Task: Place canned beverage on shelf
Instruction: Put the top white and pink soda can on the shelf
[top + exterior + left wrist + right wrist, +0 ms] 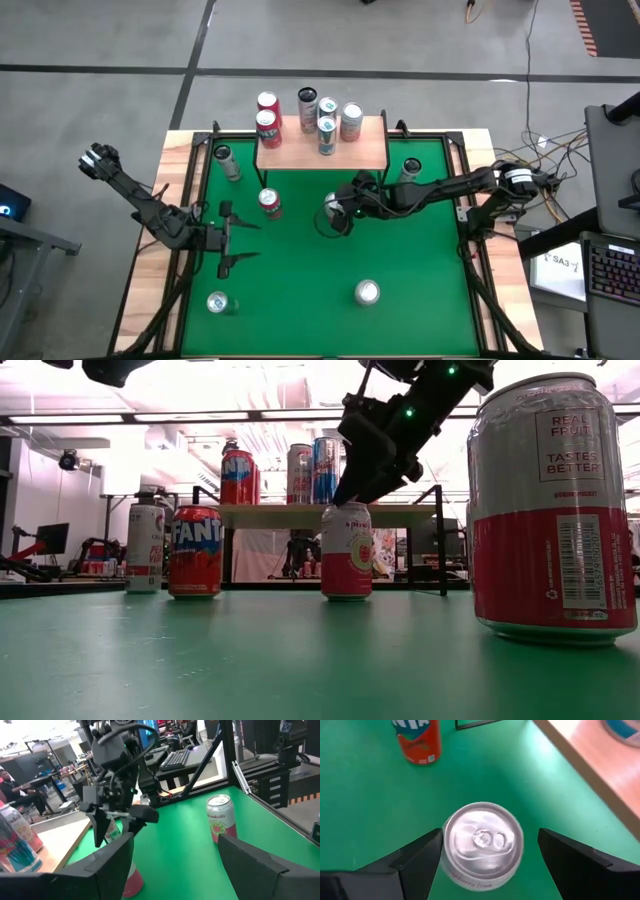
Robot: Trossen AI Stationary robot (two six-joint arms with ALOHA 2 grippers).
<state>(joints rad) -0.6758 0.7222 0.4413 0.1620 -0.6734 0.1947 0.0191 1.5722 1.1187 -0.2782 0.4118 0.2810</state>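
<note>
Green felt covers the table (pixel 300 290), and behind it the room is bright with ceiling lights and desks. Over the middle of the felt, the right gripper's fingers (pixel 410 857) stand wide, one on each side of a silver-topped pink can (pixel 481 845) that stands upright between them; I cannot tell whether they touch it. That right gripper (pixel 336 214) hangs just above the can, in front of the shelf (pixel 322 152). Six cans already stand on the shelf's pale wood top. An orange Fanta can (pixel 195 551) stands on the felt near the shelf's left front leg. Further out, the left gripper (pixel 232 240) waits high near the table's left edge, its fingers spread and empty. Other cans stand scattered towards the corners.
</note>
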